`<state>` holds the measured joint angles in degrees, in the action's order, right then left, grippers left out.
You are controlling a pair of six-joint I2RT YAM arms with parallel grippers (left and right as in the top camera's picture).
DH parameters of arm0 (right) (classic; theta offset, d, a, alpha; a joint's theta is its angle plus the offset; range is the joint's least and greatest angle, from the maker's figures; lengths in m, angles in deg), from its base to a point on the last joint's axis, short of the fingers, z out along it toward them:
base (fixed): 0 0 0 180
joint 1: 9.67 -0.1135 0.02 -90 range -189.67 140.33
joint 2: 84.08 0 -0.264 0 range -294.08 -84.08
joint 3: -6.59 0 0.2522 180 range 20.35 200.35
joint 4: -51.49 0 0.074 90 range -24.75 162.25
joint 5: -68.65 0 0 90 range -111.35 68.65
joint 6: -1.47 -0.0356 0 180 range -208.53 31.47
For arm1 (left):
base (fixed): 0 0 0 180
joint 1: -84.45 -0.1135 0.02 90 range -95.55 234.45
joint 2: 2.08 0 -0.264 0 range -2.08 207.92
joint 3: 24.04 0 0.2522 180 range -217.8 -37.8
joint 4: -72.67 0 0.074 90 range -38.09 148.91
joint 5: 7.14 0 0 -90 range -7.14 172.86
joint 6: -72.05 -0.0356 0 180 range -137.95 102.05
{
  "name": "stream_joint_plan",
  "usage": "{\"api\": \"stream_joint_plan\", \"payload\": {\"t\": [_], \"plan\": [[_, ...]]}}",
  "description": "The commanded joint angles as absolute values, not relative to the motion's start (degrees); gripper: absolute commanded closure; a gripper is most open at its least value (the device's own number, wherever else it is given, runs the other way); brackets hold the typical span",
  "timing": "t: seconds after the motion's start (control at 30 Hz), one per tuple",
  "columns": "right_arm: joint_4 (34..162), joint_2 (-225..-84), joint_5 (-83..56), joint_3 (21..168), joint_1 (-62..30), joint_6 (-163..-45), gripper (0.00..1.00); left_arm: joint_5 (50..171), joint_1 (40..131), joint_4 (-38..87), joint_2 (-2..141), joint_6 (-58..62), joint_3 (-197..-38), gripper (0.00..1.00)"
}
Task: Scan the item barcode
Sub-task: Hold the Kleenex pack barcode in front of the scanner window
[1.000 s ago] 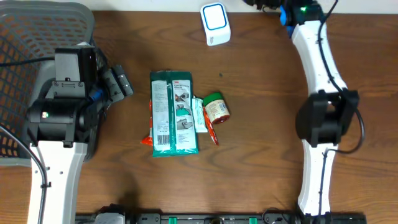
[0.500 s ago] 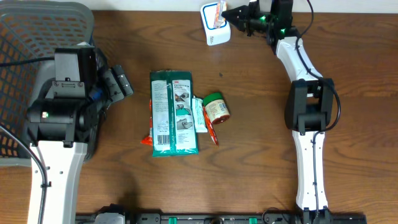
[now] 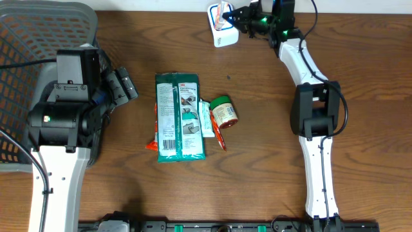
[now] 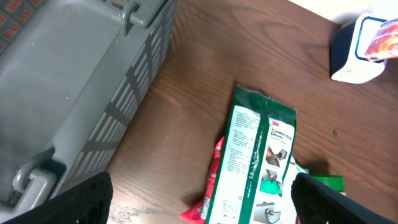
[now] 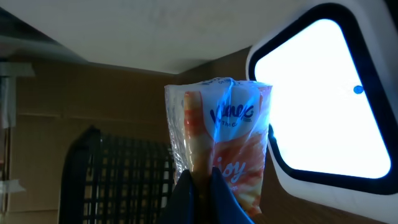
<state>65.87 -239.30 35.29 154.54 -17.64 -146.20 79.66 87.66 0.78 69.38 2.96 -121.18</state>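
While the scan step is underway, the tissue packet (image 5: 217, 143) is hanging right in front of the scanner (image 5: 323, 99) at the far edge of the table (image 3: 270, 161), just beside its lit window; touching or not, can't tell. The right gripper (image 5: 200, 186) is pinching the packet's lower edge, jaws closed tight on the thin film, holding it upright.

Judging this as mid-scan: the item is being presented, but no barcode is showing in these views. The next move is probably calling for turning or tilting the packet until the code side is facing the window, without loosening the pinch.

The packet is looking like thin glossy film, clear and orange, crinkly, a flat floppy pouch likely to bend if swung. The scanner is showing as a white hard-plastic box with rounded corners and a dark-rimmed glowing panel.

The left gripper (image 3: 122, 85) is sitting wide open, holding nothing, beside the grey mesh basket (image 3: 38, 26). Mid-table, a flat green printed pack (image 3: 180, 116), a small green-lidded jar (image 3: 224, 113) and a red wrapper (image 3: 151, 145) are lying bunched together on dark wood-grain.
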Motion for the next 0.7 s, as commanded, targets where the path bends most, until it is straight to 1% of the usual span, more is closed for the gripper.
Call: {"api": "stream_joint_plan", "payload": {"t": [0.0, 0.37, 0.67], "plan": [[67.3, -240.1, 33.7, 154.8, -18.0, -143.6, 0.99, 79.2, 87.5, 0.7, 69.4, 2.2, -121.6, 0.09], [70.1, -240.1, 33.8, 154.8, -17.9, -142.2, 0.99, 79.2, 87.5, 0.7, 69.4, 2.2, -121.6, 0.09], [69.2, -239.1, 39.2, 155.4, -17.4, -143.8, 0.99, 79.2, 87.5, 0.7, 69.4, 2.2, -121.6, 0.09]]}}
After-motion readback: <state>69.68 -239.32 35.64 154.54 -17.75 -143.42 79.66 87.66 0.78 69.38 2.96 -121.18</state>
